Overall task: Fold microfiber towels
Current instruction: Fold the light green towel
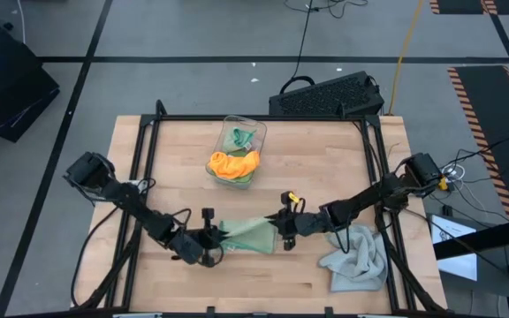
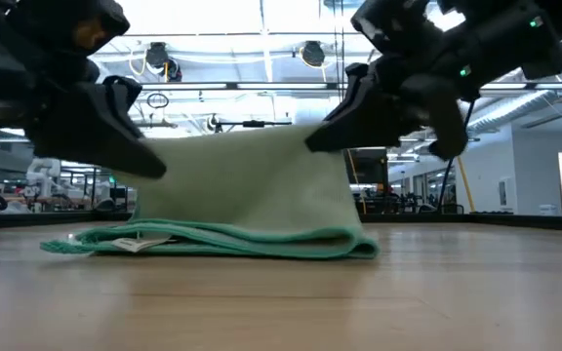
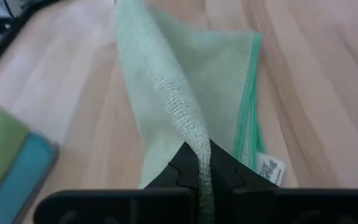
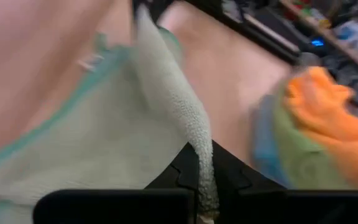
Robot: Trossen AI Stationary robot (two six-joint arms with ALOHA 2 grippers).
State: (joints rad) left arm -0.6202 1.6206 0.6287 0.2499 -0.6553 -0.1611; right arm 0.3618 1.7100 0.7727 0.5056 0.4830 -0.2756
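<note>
Sage green towel's point(image 2: 242, 195) white tag point(image 3: 270, 169), left-wrist and low views

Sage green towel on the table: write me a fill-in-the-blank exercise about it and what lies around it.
1. Both grippers are shut on the ____ green towel.
2. The left gripper and right gripper hold its edge ____ the table.
3. The orange towel lies in the clear ____.
4. A light ____ towel lies crumpled under the right arm.

Missing words: sage; above; bin; grey
</note>
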